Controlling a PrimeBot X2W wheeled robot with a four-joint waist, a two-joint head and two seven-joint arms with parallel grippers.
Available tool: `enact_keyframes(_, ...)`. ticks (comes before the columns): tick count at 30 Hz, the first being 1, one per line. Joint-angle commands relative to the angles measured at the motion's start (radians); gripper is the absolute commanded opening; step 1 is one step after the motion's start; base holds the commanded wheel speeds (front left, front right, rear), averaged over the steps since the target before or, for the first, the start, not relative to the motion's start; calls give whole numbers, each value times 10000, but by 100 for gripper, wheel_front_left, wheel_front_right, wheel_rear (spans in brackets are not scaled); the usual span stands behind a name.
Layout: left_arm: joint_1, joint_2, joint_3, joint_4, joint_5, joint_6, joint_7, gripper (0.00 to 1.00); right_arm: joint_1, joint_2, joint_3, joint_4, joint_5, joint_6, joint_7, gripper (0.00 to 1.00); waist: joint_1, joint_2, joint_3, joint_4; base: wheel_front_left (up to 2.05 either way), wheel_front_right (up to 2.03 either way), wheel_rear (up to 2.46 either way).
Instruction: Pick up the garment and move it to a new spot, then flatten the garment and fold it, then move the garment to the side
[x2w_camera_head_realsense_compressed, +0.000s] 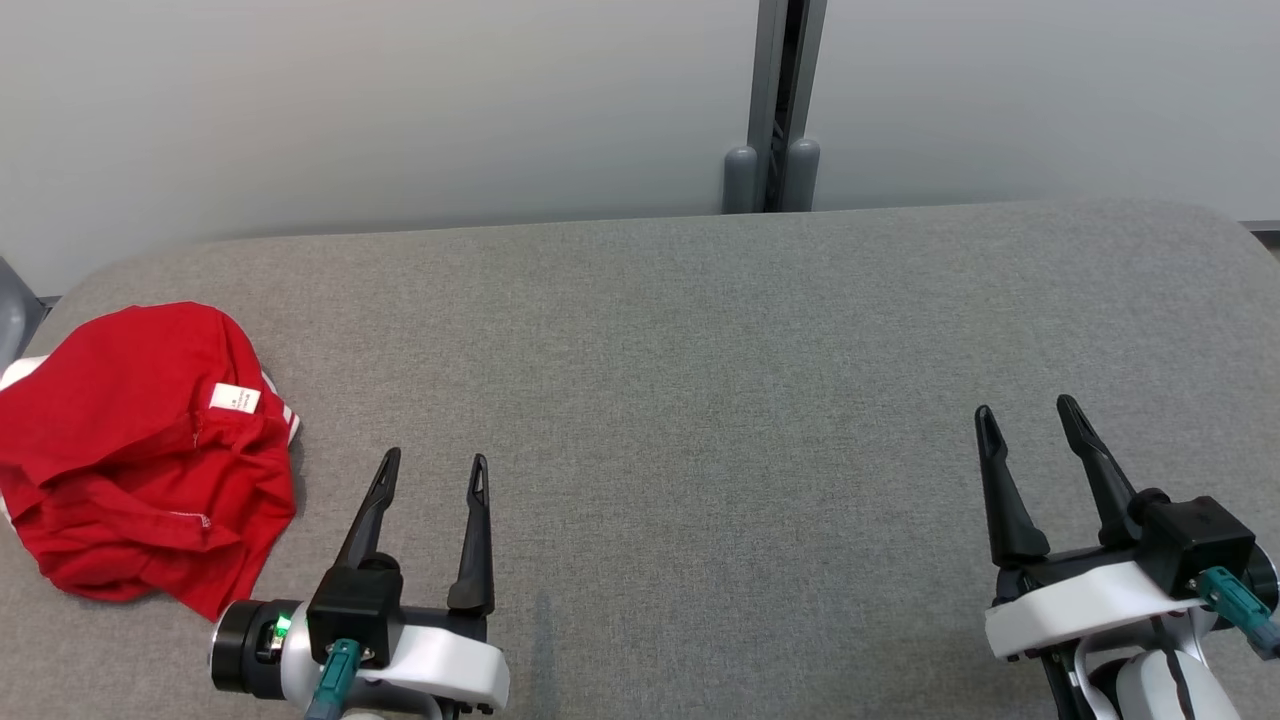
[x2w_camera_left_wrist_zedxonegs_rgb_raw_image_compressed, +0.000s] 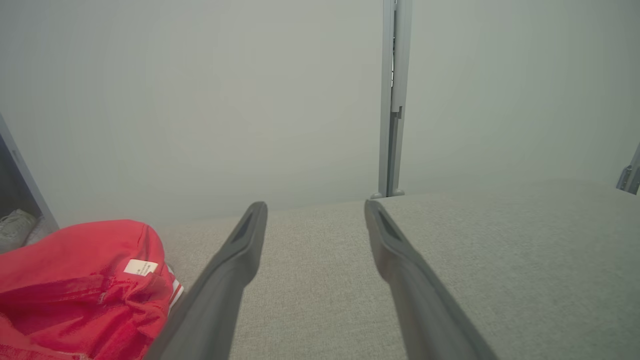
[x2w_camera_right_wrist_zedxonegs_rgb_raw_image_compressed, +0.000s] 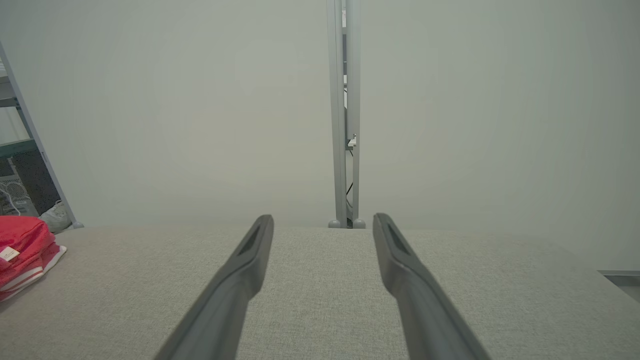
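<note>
A crumpled red garment (x2w_camera_head_realsense_compressed: 140, 455) with a white label and white striped trim lies at the left end of the grey padded table (x2w_camera_head_realsense_compressed: 700, 380). The left wrist view has the garment (x2w_camera_left_wrist_zedxonegs_rgb_raw_image_compressed: 85, 290) at its lower left, and it sits at the far left edge of the right wrist view as well (x2w_camera_right_wrist_zedxonegs_rgb_raw_image_compressed: 22, 252). My left gripper (x2w_camera_head_realsense_compressed: 435, 462) hovers open just right of the garment, nothing between its fingers (x2w_camera_left_wrist_zedxonegs_rgb_raw_image_compressed: 240, 250). My right gripper (x2w_camera_head_realsense_compressed: 1027, 410) stands open over the right side of the table, far from the garment, also empty.
A pale wall panel with a grey vertical post (x2w_camera_head_realsense_compressed: 775, 120) runs behind the table's far edge. A grey frame and a white shoe (x2w_camera_right_wrist_zedxonegs_rgb_raw_image_compressed: 55, 217) on the floor show beyond the table's left end. Bare grey padding spreads between the two grippers.
</note>
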Motion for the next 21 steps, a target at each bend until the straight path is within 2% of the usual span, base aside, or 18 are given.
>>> enact_keyframes(1,33,20,58,-52,206,-41,-46,100,-99,-87,17,34,-141,17,-135,100,0,-1,9,-1,0,0,0)
enact_keyframes(16,174,-229,494,-45,774,-339,-223,100,-208,-102,144,261,-389,10,-388,100,0,-1,66,29,0,0,0)
enact_keyframes(21,188,-290,654,43,681,-493,-214,100,-182,-98,139,466,692,9,-381,100,0,-1,60,43,0,0,0)
